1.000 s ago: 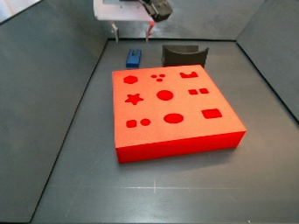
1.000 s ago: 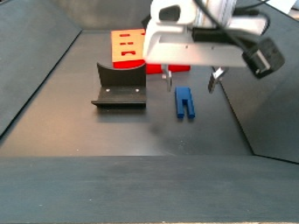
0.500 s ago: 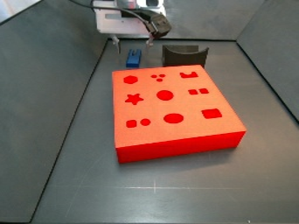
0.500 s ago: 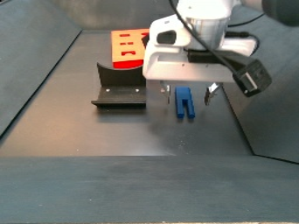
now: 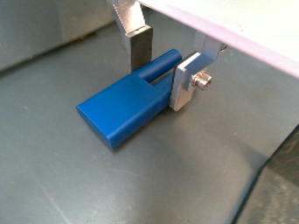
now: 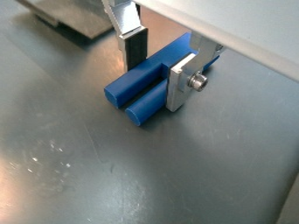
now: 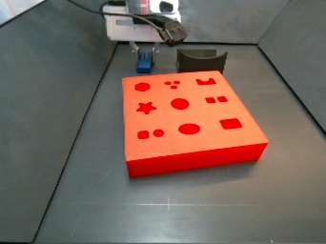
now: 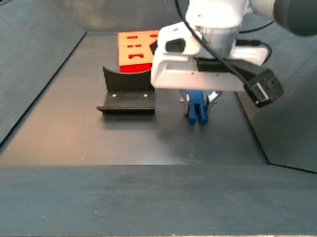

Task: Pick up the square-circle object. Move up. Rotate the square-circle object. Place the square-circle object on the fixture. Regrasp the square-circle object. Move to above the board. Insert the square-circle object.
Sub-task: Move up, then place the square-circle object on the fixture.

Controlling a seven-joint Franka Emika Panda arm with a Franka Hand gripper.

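No text, label, brand, number or sign can be read in any view. The board (image 7: 192, 119) bears only cut-out shapes, no lettering. The square-circle object (image 5: 131, 103) and the fixture (image 8: 126, 91) are unmarked. The gripper (image 6: 156, 66), down around the square-circle object at the far side of the board, shows no legible marking either.

Small blue stepped plastic-looking peg (image 5: 128, 107): matt, smooth. End effector (image 5: 163, 63) fingers (image 5: 187, 77): flat brushed silver metal, dark pads. Dark grey floor (image 6: 70, 175): matt, lightly scuffed. Large red-orange slab board (image 7: 192, 124): smooth, slight sheen.
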